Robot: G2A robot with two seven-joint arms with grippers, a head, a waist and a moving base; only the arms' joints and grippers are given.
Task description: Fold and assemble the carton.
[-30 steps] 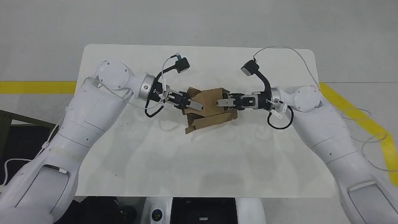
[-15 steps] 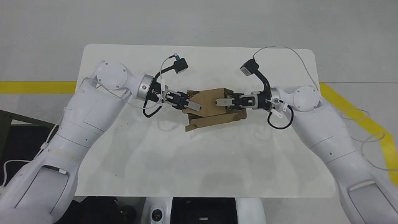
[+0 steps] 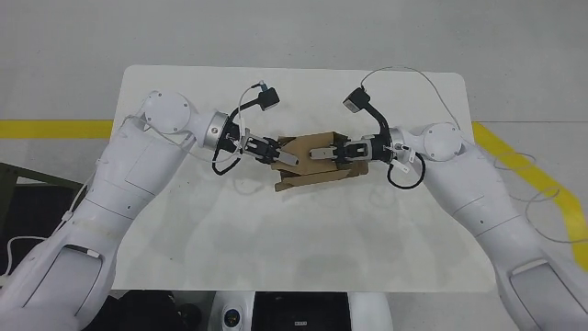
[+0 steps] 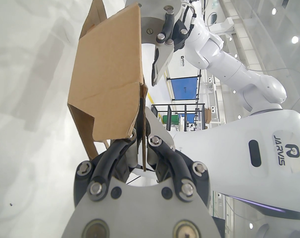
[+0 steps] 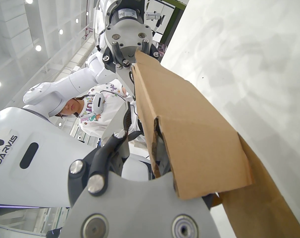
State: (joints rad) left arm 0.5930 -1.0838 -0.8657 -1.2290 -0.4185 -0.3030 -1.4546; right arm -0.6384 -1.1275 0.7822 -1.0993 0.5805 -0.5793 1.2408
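Carton [image 3: 317, 160] over bench [image 3: 184, 239]. Left gripper [image 4: 140, 136] jaws clamped on its edge. Right gripper [image 3: 319, 152] at other end, jaws can't tell.

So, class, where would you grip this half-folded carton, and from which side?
By a thin end flap of the carton, coming in from its end like the left tool: a flat single sheet, edge-on, probably suits a pinch better than the wide hollow body.

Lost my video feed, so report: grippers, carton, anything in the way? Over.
Left gripper shut on carton edge. Right gripper at the opposite end, hold unclear. Carton part-folded, end flaps unclosed. White table beneath.
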